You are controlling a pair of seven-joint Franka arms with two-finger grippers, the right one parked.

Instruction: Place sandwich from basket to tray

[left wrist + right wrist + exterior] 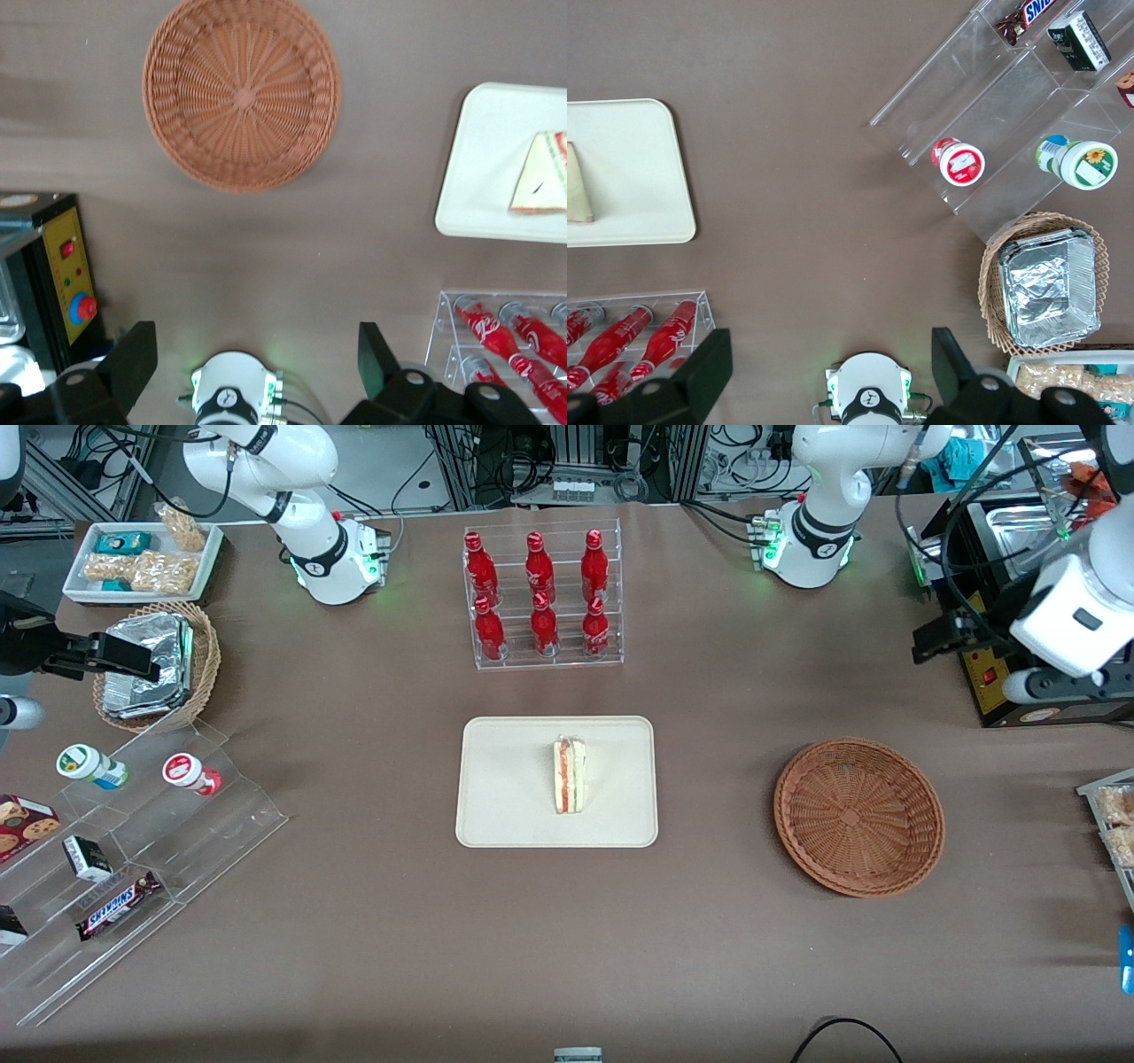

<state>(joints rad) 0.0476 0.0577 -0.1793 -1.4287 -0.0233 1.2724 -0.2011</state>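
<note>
The sandwich [570, 775], a white wedge with red and green filling, stands on the cream tray [505, 779] at the table's middle. In the left wrist view the sandwich [542, 173] lies on the tray [487, 177] too. The reddish-brown wicker basket [859, 815] sits beside the tray toward the working arm's end, with nothing in it; the wrist view shows the basket [241, 93] from above. My gripper [930, 642] hangs high, farther from the front camera than the basket, near a black box. The gripper [257, 354] is open, its fingers wide apart with nothing between them.
A clear rack of red bottles [542, 598] stands farther from the front camera than the tray. A black control box [1001, 682] with a red button sits near my gripper. Toward the parked arm's end are a small wicker basket of foil packets [155, 664], acrylic steps with snacks [133, 850] and a white snack tray [142, 558].
</note>
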